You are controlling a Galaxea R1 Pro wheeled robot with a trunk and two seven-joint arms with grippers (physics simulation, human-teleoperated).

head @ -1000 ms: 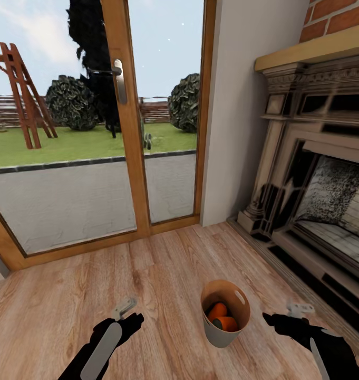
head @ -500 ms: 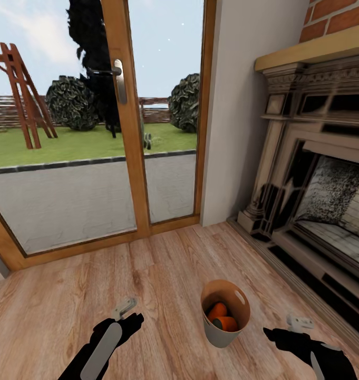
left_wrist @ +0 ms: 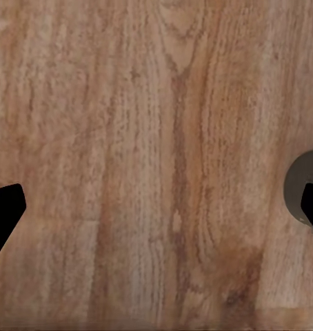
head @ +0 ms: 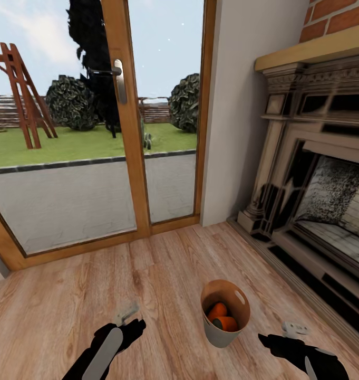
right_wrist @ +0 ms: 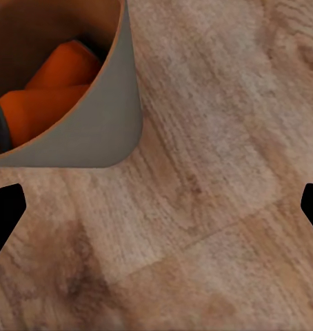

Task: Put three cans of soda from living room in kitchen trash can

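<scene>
- The black left gripper hung over bare light wood plank floor, fingers spread wide and empty, the pail off to its right
- The pale grey tapered pail with brown inside stood upright on the planks between the arms, two orange soda cans visible inside
- The black right gripper hung just beside the pail, fingers parted and empty; I judged it the nearer arm

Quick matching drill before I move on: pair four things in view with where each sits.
Things:
1. trash can
2. soda cans
3. left gripper
4. fireplace

Places:
A. inside the pail
B. along the right wall
C. on the wood floor between both grippers
D. above the floor, left of the pail

Pairs: 1-C, 2-A, 3-D, 4-B
</scene>
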